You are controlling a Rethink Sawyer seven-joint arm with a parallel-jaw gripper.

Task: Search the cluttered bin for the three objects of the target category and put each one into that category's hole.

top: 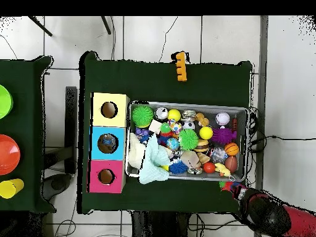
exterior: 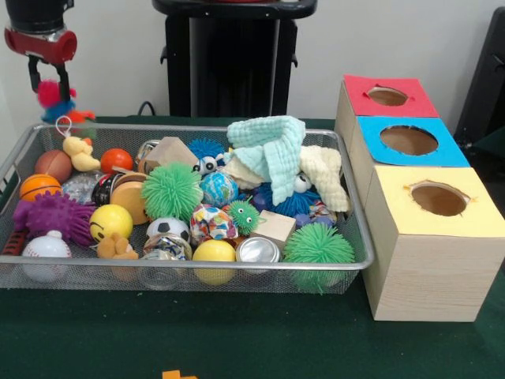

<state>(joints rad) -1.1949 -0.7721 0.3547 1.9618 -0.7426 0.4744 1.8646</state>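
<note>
A wire mesh bin (exterior: pixel 189 272) holds a heap of toys: green spiky balls (exterior: pixel 171 190), a yellow smiley ball (exterior: pixel 110 222), a baseball (exterior: pixel 46 247), a purple spiky toy (exterior: pixel 55 215) and a mint cloth (exterior: pixel 272 146). To its right stand three wooden boxes with round holes: red (exterior: pixel 387 96), blue (exterior: pixel 408 140) and yellow (exterior: pixel 439 199). My gripper (exterior: pixel 49 83) hangs above and behind the bin's far left corner, shut on a small pink and blue fuzzy toy (exterior: pixel 50 95). From overhead the gripper (top: pixel 232 186) sits just outside the bin's corner (top: pixel 247 133).
An orange plastic piece (top: pixel 180 66) lies on the green table in front of the bin. A side table carries a green plate (top: pixel 3 102), an orange plate (top: pixel 7 154) and a yellow cup (top: pixel 11 187). A small orange thing (exterior: pixel 79 117) lies in front of the bin.
</note>
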